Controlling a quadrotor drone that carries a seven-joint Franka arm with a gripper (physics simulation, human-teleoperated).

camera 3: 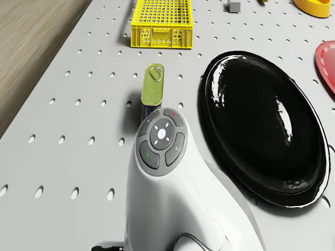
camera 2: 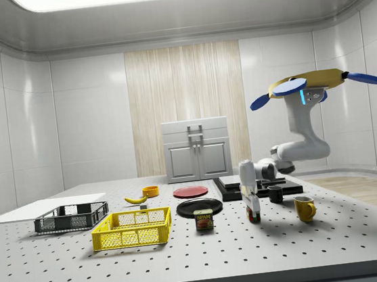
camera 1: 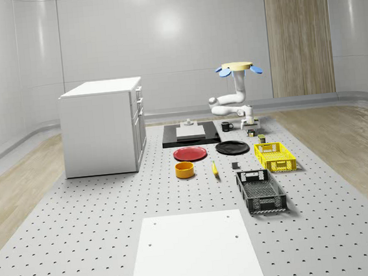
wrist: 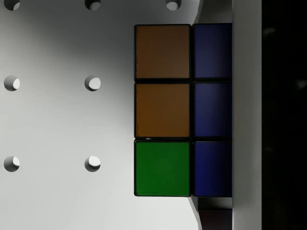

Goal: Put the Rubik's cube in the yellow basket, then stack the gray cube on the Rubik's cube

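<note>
The Rubik's cube (wrist: 163, 110) lies close under the wrist camera on the table, showing orange, green and blue tiles; its far side is hidden behind a dark gripper part. In the side view the gripper (camera 2: 253, 210) is down at table level, right at the cube (camera 2: 254, 217). The drone (camera 1: 237, 67) hovers above the table's back right area, its arm bent down to the gripper (camera 1: 252, 130). The yellow basket (camera 1: 275, 156) stands nearer the front, with nothing inside. The small gray cube (camera 1: 235, 166) sits on the table to the whole-scene view's left of the basket.
A tin can (camera 3: 152, 89) lies just beyond the arm's wrist (camera 3: 161, 139), beside the black plate (camera 3: 264, 126). A yellow mug (camera 2: 304, 208) and a black mug (camera 2: 275, 194) stand near the gripper. Red plate (camera 1: 191, 153), orange bowl (camera 1: 184, 170), banana (camera 1: 214, 169), black basket (camera 1: 261, 191), white cabinet (camera 1: 104, 126).
</note>
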